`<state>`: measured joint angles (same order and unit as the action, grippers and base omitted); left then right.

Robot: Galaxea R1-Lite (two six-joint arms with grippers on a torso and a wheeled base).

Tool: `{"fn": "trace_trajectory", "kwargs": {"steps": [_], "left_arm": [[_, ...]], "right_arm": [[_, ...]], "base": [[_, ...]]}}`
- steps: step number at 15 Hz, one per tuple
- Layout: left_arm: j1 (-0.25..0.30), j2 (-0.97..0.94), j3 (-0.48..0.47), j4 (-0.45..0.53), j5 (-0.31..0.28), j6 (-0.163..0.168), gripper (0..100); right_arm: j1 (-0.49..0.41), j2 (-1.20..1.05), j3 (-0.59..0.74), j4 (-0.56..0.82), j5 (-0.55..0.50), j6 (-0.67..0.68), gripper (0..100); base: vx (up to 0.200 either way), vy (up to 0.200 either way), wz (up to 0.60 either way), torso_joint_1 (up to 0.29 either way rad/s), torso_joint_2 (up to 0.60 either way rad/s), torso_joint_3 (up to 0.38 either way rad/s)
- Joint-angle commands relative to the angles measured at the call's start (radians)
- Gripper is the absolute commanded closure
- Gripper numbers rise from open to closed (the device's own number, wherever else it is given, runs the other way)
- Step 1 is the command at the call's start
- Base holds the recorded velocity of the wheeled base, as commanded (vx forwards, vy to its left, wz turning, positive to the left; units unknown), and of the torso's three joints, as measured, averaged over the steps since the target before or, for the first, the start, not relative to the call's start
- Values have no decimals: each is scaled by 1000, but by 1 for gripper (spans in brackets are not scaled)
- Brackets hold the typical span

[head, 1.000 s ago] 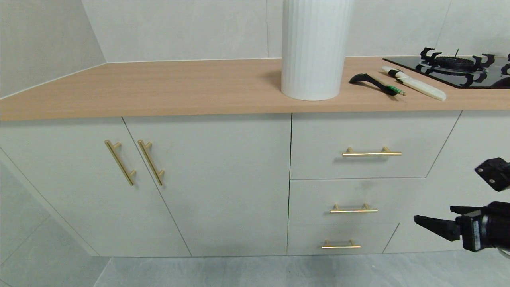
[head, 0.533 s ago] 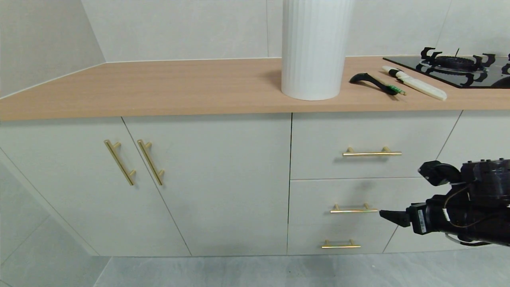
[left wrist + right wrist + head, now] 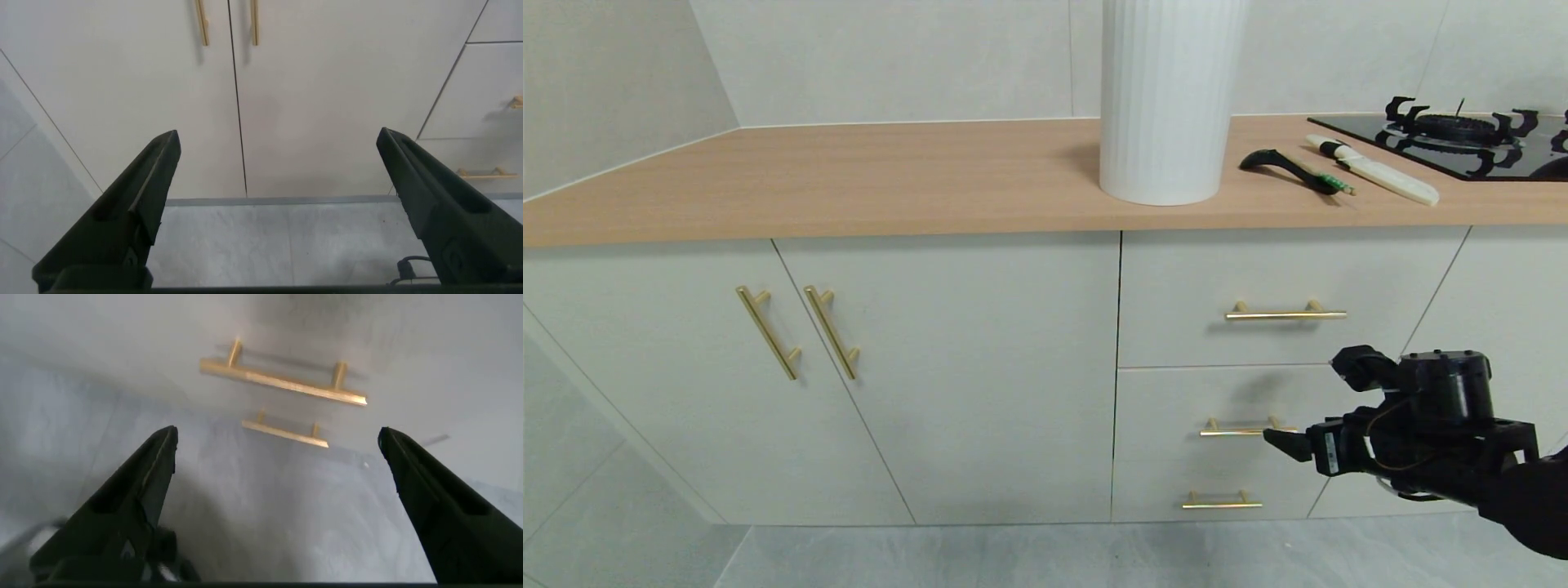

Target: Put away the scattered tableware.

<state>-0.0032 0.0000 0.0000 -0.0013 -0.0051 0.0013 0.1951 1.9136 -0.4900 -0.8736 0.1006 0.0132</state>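
Head view: the right gripper (image 3: 1307, 398), fingers spread wide, sits just before the middle drawer handle (image 3: 1246, 428). The left gripper (image 3: 278, 143) (also spread wide) faces the cupboard doors (image 3: 327, 90).

The white ribbed container (image 3: 1172, 98) is cut off by the head view's upper edge, and the hob (image 3: 1462, 135) by its right edge. The green-tipped item (image 3: 1333, 183) beside the black utensil (image 3: 1278, 166) is too small to identify. Contact between the right gripper (image 3: 1300, 397) and the middle drawer handle (image 3: 1237, 428) has not yet been made, though in the head view its lower finger overlaps the handle's right end.
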Motion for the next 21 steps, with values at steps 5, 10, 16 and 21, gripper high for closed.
{"fn": "trace_trajectory", "kwargs": {"steps": [5, 10, 16, 21], "left_arm": [[0, 0, 0, 0, 1, 0, 0], [0, 0, 0, 0, 1, 0, 0], [0, 0, 0, 0, 1, 0, 0], [0, 0, 0, 0, 1, 0, 0]], "right_arm": [[78, 303, -9, -327, -168, 96, 0], [79, 378, -75, -363, -268, 110, 0], [78, 449, -167, -364, -354, 168, 0], [78, 482, -177, -369, -357, 169, 0]], "base": [[0, 0, 0, 0, 0, 0], [0, 0, 0, 0, 0, 0], [0, 0, 0, 0, 0, 0], [0, 0, 0, 0, 0, 0]]}}
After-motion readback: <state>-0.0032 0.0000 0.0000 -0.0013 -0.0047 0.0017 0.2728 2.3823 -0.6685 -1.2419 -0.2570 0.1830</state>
